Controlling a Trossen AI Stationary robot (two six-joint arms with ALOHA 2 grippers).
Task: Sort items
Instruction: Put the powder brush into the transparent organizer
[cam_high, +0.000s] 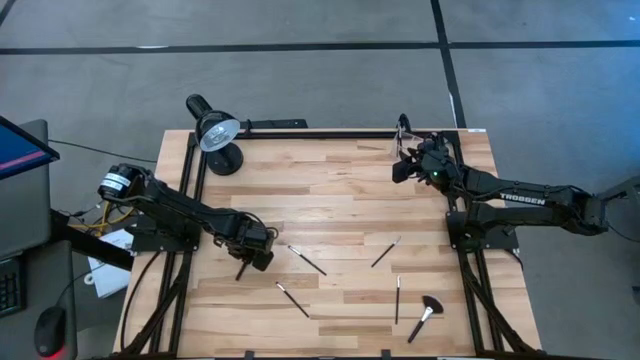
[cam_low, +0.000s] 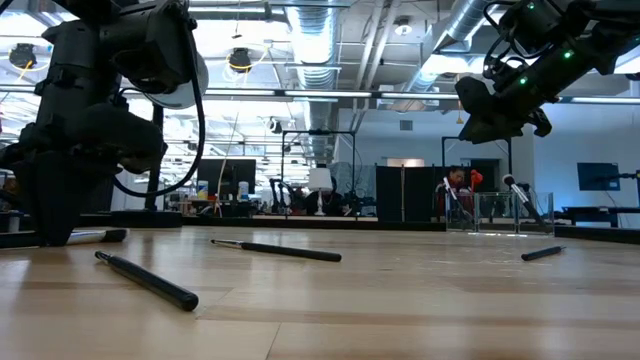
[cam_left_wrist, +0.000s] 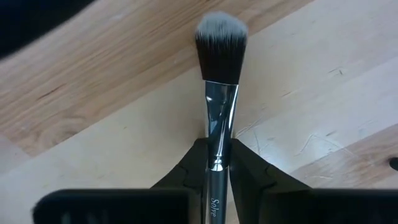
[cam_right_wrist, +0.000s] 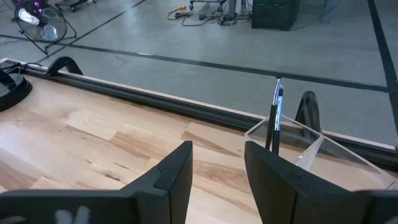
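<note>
My left gripper (cam_high: 243, 268) is low over the table's near left part and is shut on a makeup brush (cam_left_wrist: 221, 74) with a dense white-tipped bristle head, silver ferrule and black handle. Several slim dark brushes lie flat on the wood: one (cam_high: 307, 260), another (cam_high: 293, 299), a third (cam_high: 386, 251), a further one (cam_high: 397, 300) and a fan-headed brush (cam_high: 425, 317). My right gripper (cam_right_wrist: 217, 155) is open, raised above the table's far right part, just short of the clear container (cam_right_wrist: 298, 146). Brushes (cam_right_wrist: 275, 118) stand upright in that container. My left gripper pinches the brush between its two fingers where the silver ferrule meets the black handle (cam_left_wrist: 217, 163). The fingers (cam_low: 50, 225) point down from above and lie across the brush. The bristle head sticks out past the fingertips; whether the brush is clear of the wood I cannot tell.
A black desk lamp (cam_high: 215, 135) stands at the table's far left corner. The clear container (cam_high: 403, 130) sits at the far edge, right of middle. Black frame rails (cam_high: 300, 128) border the table. Bare wood (cam_high: 320, 190) lies between the two arms.
</note>
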